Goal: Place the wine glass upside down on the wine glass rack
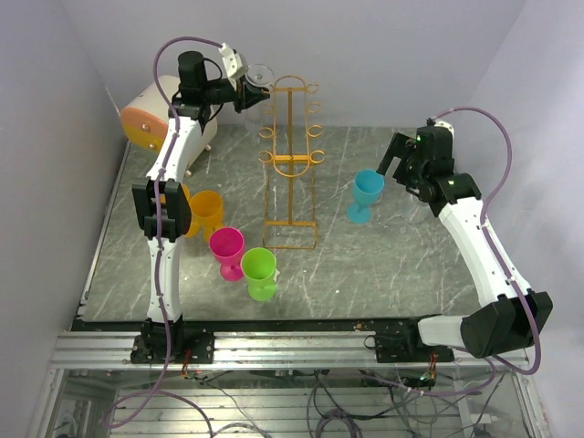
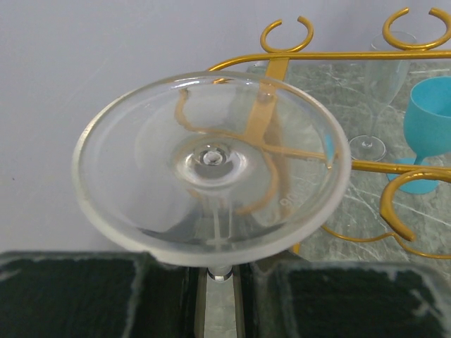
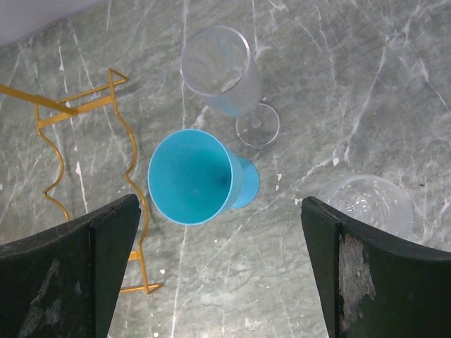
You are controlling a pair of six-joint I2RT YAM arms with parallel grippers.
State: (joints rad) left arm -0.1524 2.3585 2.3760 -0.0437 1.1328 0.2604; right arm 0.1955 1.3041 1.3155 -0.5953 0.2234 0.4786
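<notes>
Far left at the back sits the cream drum point(image 1: 146, 117), orange face showing. Just right of it the left arm reaches up high, and the left fingers point(image 2: 106, 296) are clamped on the stem of the wine glass point(image 2: 211, 162). The glass is held in the air, its flat clear foot on top and its bowl hanging down, just beside the rounded top of the wine glass rack point(image 1: 292, 164); whether they touch, I cannot tell. Down on the worktop point(image 1: 411, 265), an orange cup point(image 1: 206, 212), a pink goblet point(image 1: 226, 248) and a green goblet point(image 1: 260, 272) cluster by the left arm. The rack stands upright mid-worktop. Moving right, a blue goblet point(image 3: 194, 176) stands upright, a tall clear glass point(image 3: 220, 70) just beside it and another clear glass point(image 3: 366, 204) near. The right fingers point(image 3: 70, 274) hover over the blue goblet, spread wide, gripping nothing.
</notes>
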